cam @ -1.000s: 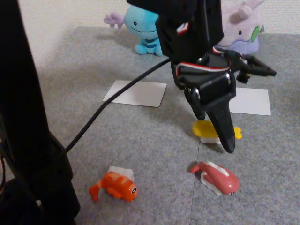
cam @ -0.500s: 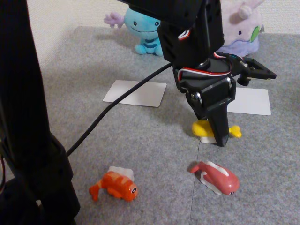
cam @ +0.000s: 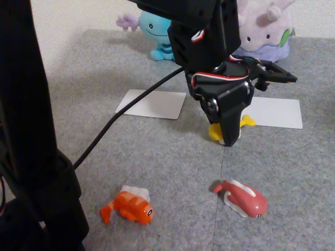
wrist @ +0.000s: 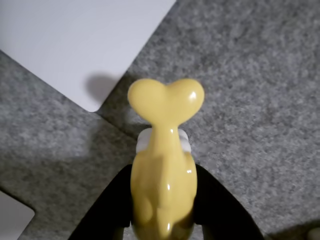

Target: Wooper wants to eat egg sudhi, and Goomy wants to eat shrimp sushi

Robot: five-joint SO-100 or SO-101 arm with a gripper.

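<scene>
Between the black fingers of the hand (wrist: 162,210) sits the glossy yellow fish-shaped egg sudhi (wrist: 164,165), gripped at its sides, tail pointing away. Its delivery to the light-blue plush Wooper (cam: 157,31), far behind the hand, seems barely begun. The orange striped shrimp sushi (cam: 130,205) lies untouched, well in front. Whether the egg has left the grey carpet (cam: 157,157) cannot be told.

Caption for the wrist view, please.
Gripper shut on the yellow egg sushi, tail fin forward, over grey carpet beside a white card.

Tool (cam: 229,137) pointing down, fingers (wrist: 107,205) clamped on egg sudhi (wrist: 164,165).
</scene>
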